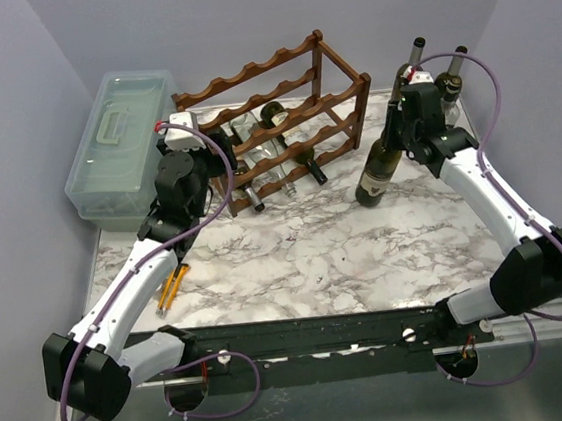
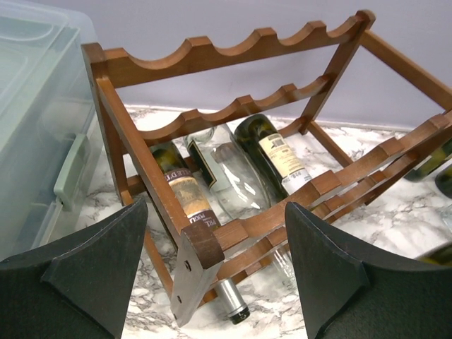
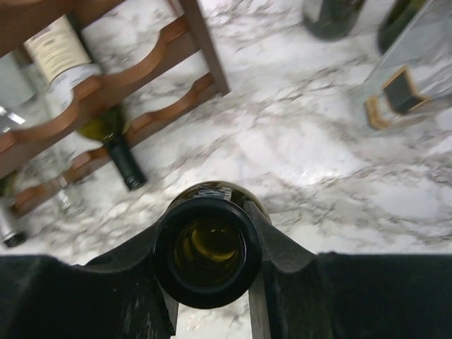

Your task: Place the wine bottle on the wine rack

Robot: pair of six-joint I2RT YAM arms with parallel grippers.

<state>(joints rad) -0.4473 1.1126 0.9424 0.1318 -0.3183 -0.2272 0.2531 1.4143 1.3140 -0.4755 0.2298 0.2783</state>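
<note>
Now, far left: your pale green plastic box (image 1: 119, 147) sits at 10 o'clock on the table (image 1: 296, 259); it has no part in this job.
Left claw: the left gripper (image 2: 215, 219) is spread wide and pinches nothing. Its fingers stand either side of a near corner post of the wine rack (image 1: 266, 71), apart from it.
Rack: it stands at 12 o'clock. Racked bottles (image 2: 282, 159) lie in the lower tiers, necks toward you, and the top rail's scallops look free.
Step in hand: pickup, as I judge it; the bottle is gripped but not yet on the rack.
Task bottle: the wine bottle (image 1: 376, 175) is at the rack's 4 o'clock, leaning. I cannot tell whether its base touches the table.
Right claw: the right gripper (image 3: 208, 263) is pressed onto the bottle's neck, just under the open mouth.
Next move: you would lift, tip it level, then slide it toward 10 o'clock into a free cradle, minding the end frame.
Writing: there are cream labels on the racked bottles and the held one, but the print is too small to read and no brand is legible.
Far right: two spare bottles (image 1: 416, 56) stand at 1 o'clock.
</note>
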